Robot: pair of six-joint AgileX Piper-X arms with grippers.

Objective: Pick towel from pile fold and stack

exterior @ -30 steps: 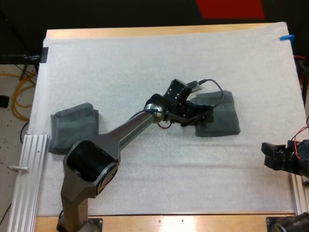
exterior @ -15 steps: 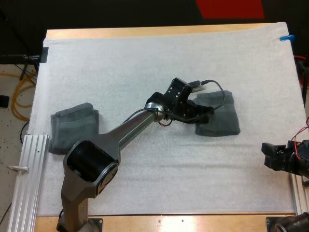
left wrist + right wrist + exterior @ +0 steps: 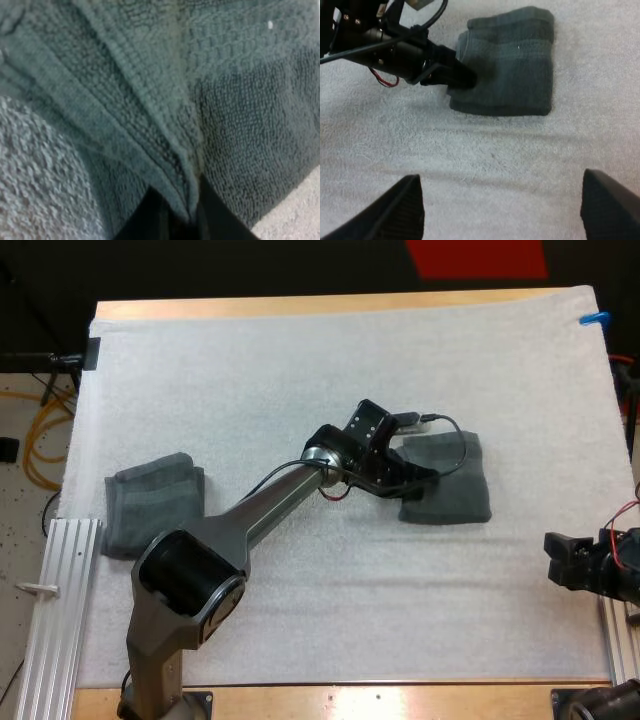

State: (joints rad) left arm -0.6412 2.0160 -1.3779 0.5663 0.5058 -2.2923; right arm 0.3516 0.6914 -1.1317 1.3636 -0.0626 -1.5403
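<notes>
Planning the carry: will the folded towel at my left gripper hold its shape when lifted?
Probably floppy: the folded towel is soft looped cloth, and the left gripper pinches just one edge fold, so the free side would likely sag or open. Its rough weave should resist slipping.

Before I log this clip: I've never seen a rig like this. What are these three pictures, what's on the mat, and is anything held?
Two robot arms work at a table with a white mat. One camera looks down from behind; two ride the wrists. The left gripper pinches a fold of the grey-green towel mid-mat. The right gripper, at the right edge, is open and empty. A second folded towel lies at the mat's left.
</notes>
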